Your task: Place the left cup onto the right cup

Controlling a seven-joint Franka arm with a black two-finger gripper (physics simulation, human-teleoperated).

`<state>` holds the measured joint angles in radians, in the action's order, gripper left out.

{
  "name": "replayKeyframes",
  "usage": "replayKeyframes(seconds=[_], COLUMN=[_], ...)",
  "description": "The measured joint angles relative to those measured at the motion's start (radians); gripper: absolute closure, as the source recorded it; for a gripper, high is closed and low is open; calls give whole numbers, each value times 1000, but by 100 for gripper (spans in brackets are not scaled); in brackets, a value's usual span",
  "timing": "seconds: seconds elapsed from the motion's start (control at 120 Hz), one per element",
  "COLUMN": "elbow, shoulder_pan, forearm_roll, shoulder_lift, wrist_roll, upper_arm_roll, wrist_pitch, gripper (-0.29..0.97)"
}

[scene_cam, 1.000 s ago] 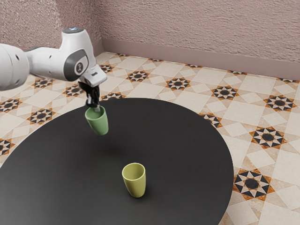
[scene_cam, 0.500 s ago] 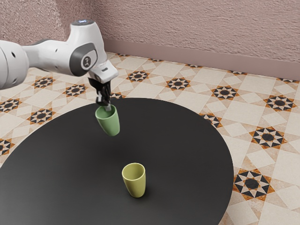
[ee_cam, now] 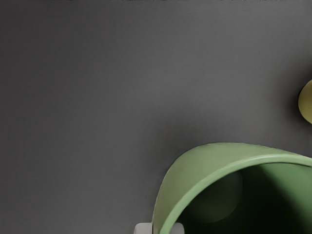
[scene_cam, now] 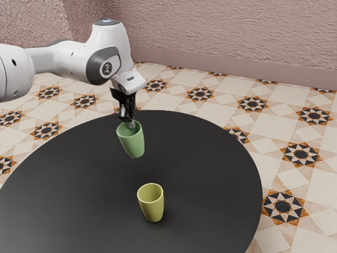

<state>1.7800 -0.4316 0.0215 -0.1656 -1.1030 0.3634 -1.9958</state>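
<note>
My gripper is shut on the rim of a green cup, which hangs upright in the air above the round black table. A yellow-green cup stands upright on the table, below the held cup and toward the exterior view's right of it. In the wrist view the green cup sits large just under my hand, its open mouth showing, and a sliver of the yellow-green cup shows at the edge beside it.
The black table's front and right edges drop to a patterned tile floor. A pink textured wall with a baseboard runs behind. The table's dark top spreads around both cups.
My arm has carried the green cup toward the exterior view's right and slightly lower, closer to the yellow-green cup. The yellow-green cup has not moved.
</note>
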Motion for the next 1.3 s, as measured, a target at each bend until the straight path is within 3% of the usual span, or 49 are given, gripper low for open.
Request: replayKeyframes(seconds=[0.8, 1.3], elbow=[6, 26], shoulder_pan=[-152, -172], forearm_roll=[-53, -52], shoulder_lift=[10, 21], wrist_roll=[137, 218], upper_arm_roll=[2, -11], wrist_pitch=[48, 101], gripper=[79, 79])
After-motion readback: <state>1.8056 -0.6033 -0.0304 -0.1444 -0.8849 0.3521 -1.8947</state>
